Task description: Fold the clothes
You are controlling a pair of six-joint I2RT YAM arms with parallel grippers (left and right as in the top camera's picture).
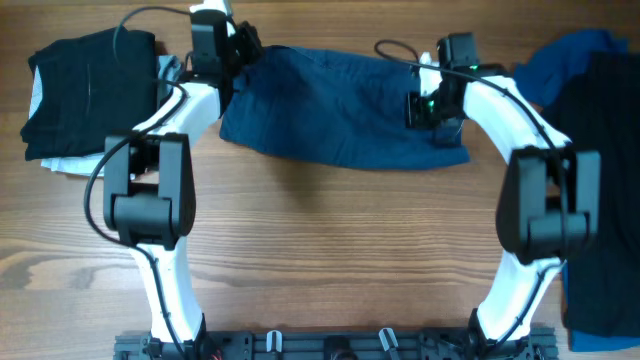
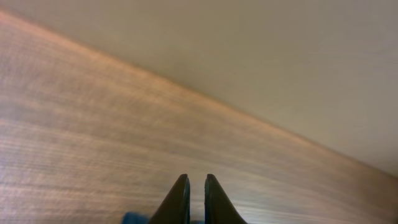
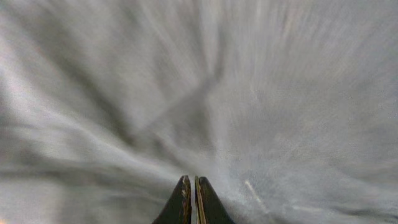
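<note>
A dark blue garment (image 1: 340,115) lies spread along the far edge of the table (image 1: 320,260), about midway between the two far corners, its cloth rumpled and its near hem running unevenly toward the right. The left tool (image 1: 243,48) sits at the garment's far-left corner. In the left wrist view the left tool (image 2: 194,180) has its fingers (image 2: 180,199) almost together with only a thin slit between them. A scrap of blue cloth (image 2: 134,219) shows low beside them, and I cannot tell whether any cloth is pinched. Beyond lie the blurred wood of the table (image 2: 93,124) and a plain wall (image 2: 280,56).

The right tool (image 1: 455,57) is over the garment's far-right part. In its own view the right tool (image 3: 189,180) has its fingers (image 3: 181,202) pressed together above a blurred, greyish spread of fabric (image 3: 186,93); whether it grips that fabric is not clear.

At the far-left corner a folded black stack (image 1: 90,90) rests on a pale garment (image 1: 60,165), close beside the left arm (image 1: 150,200). Along the right edge a brighter blue garment (image 1: 570,55) and a dark garment (image 1: 600,150) lie partly under the right arm (image 1: 548,200). A black cable (image 1: 130,30) loops over the black stack
</note>
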